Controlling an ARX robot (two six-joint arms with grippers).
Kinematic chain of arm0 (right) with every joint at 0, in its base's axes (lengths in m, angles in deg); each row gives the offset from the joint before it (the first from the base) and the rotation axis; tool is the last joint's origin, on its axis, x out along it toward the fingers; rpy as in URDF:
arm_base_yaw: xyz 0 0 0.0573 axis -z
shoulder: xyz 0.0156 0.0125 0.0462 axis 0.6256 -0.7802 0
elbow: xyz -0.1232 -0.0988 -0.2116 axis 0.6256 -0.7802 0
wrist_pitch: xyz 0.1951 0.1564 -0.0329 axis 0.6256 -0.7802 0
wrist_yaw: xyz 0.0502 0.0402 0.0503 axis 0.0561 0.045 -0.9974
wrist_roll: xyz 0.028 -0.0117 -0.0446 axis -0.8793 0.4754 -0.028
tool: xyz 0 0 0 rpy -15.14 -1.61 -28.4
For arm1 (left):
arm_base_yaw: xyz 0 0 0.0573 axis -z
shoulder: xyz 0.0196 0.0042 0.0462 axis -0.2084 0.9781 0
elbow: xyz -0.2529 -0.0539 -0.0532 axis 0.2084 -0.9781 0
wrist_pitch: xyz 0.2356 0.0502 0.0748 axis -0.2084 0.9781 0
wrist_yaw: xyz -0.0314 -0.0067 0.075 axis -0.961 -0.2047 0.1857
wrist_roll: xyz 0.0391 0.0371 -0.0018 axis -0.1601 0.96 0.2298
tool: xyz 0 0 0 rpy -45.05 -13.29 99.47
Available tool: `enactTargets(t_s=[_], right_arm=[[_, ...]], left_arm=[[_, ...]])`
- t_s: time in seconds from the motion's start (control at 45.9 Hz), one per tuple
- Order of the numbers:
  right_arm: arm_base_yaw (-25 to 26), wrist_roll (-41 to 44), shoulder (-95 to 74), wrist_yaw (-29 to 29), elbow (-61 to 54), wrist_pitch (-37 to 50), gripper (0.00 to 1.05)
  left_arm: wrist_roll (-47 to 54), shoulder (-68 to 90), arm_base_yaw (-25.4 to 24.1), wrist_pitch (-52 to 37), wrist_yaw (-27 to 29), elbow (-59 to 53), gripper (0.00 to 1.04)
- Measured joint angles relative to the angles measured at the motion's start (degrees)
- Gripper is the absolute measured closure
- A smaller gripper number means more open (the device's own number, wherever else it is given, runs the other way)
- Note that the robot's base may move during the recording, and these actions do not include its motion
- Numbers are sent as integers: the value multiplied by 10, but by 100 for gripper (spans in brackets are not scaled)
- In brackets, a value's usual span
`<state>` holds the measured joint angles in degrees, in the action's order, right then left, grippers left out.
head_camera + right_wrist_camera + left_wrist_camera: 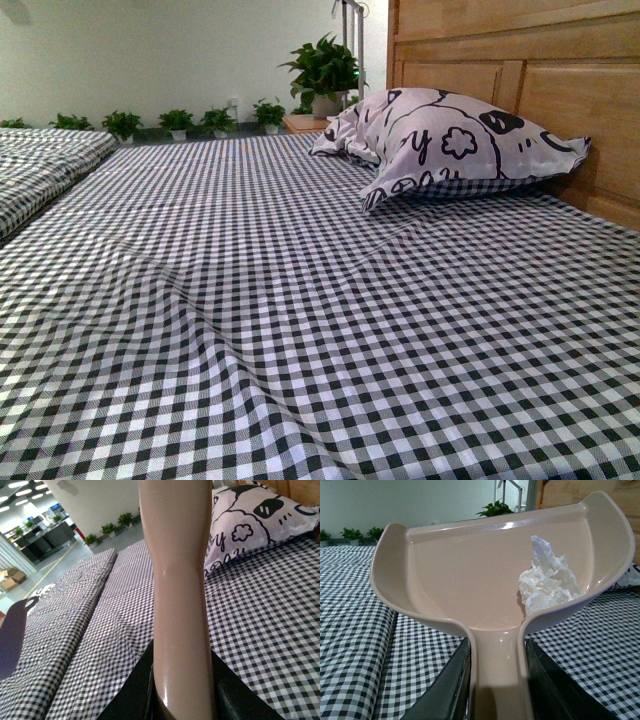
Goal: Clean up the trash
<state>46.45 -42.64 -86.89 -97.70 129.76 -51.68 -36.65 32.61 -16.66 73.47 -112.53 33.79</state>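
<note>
Front view shows neither arm, only a bed (300, 330) under a black-and-white checked sheet that lies wide and bare across the near and middle ground. A white pillow (450, 140) with black cartoon drawings leans at the wooden headboard (520, 60) on the right; a single "y" can be read on it, the other marks cannot. A row of potted plants (180, 122) lines the far wall, and a second checked bed (40, 165) sits at the left, a narrow gap between the two.

Left wrist view has the left pincer (497, 680) closed on the handle of a beige dustpan (460, 570), its dark jaws pressing each side of the handle. The trash (547, 582), a crumpled white wad, lies inside the pan against its side wall, near where pan and handle meet. The pan is held above the checked sheet.

Right wrist view has the right pincer (182, 690) clamped on a long beige handle (177, 580) that rises out of frame; which tool it belongs to cannot be told. The pillow shows beyond it, again with "y" legible. No brand or label is readable on either tool.
</note>
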Motion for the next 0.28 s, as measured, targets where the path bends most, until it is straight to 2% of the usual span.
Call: enactTargets(t_s=[0.283], right_arm=[[0, 0, 0, 0, 0, 0, 85]], left_arm=[[0, 0, 0, 0, 0, 0, 76]])
